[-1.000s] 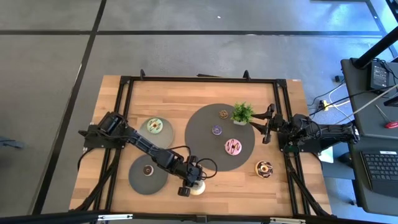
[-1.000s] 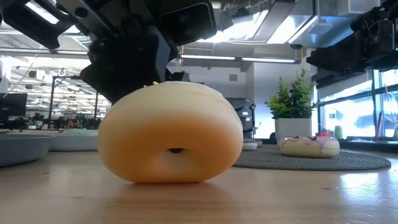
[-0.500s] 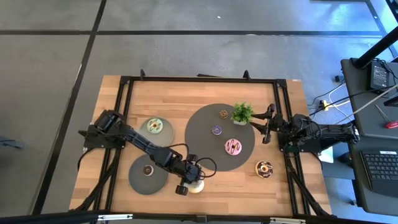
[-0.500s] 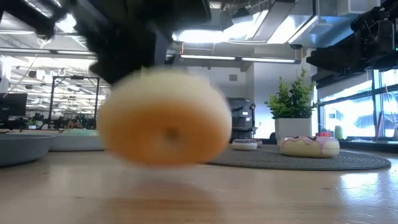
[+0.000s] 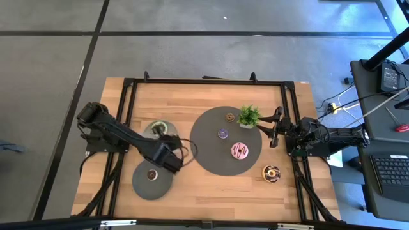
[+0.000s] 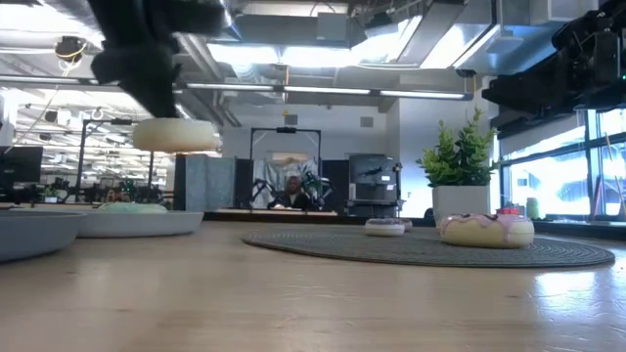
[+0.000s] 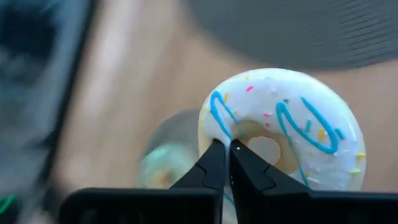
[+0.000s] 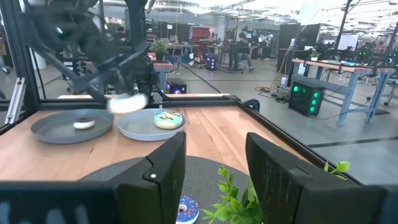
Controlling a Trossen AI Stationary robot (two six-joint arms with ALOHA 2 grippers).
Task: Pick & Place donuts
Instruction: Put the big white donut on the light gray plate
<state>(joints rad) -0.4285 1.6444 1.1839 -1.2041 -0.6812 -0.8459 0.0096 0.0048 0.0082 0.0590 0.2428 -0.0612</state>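
My left gripper [image 7: 224, 146] is shut on a cream donut [image 7: 283, 134] with blue icing lines and sprinkles. In the low view the donut [image 6: 176, 135] hangs well above the table. In the high view my left gripper [image 5: 169, 160] hides it, between two grey plates. One plate [image 5: 167, 135] holds a pale-green donut [image 5: 158, 128], the other [image 5: 142, 184] a tiny brown one [image 5: 152, 174]. My right gripper [image 5: 273, 128] is open and empty beside the potted plant [image 5: 248, 116]. A pink donut [image 5: 239, 151] lies on the dark mat [image 5: 208, 153]. A chocolate-sprinkled donut [image 5: 271, 172] lies on the wood. My left gripper has the cream donut by the ring's band [image 7: 214, 121] beside the hole, with both fingertips close together on it. The fingers come from above. The donut hangs level below them, iced side up, lifted clear of the table.
The mat also carries a tiny purple donut [image 5: 222, 133] and a tiny brown one [image 5: 229, 117]. A black frame [image 5: 192, 82] runs round the table. Bare wood lies along the near edge [image 5: 217, 195]. A person [image 6: 290, 198] sits in the room far behind.
My left gripper has risen and drawn back from the table's near edge toward the two grey plates at the left, carrying the cream donut. The donut, which stood tilted on the wood, is now lifted clear and hangs level.
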